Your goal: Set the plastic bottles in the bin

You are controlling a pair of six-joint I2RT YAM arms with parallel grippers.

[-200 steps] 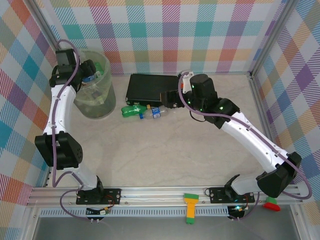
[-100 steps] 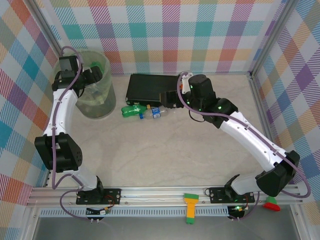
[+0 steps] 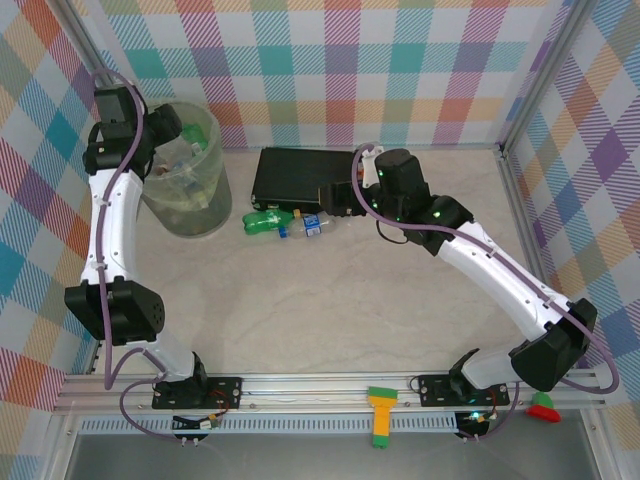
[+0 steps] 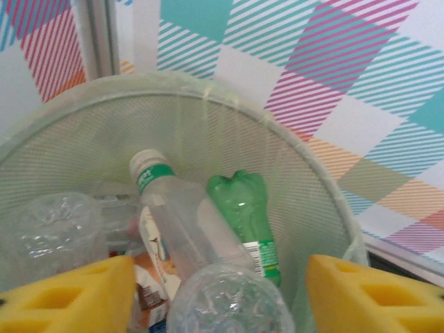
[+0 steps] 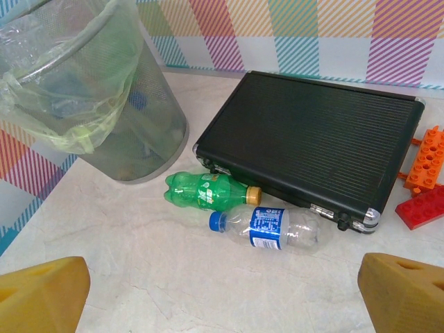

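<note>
bin (image 4: pixel 69 139) near rim: cut off | toy bricks (image 5: pixel 424 163): cut by right edge

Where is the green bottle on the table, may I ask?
Top view, left of centre: the green bottle lies between the bin and the clear bottle, by the black case.

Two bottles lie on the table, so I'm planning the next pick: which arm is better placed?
Right. Its open jaws face the green bottle and the clear bottle lying beside the black case; the left arm is over the bin.
</note>
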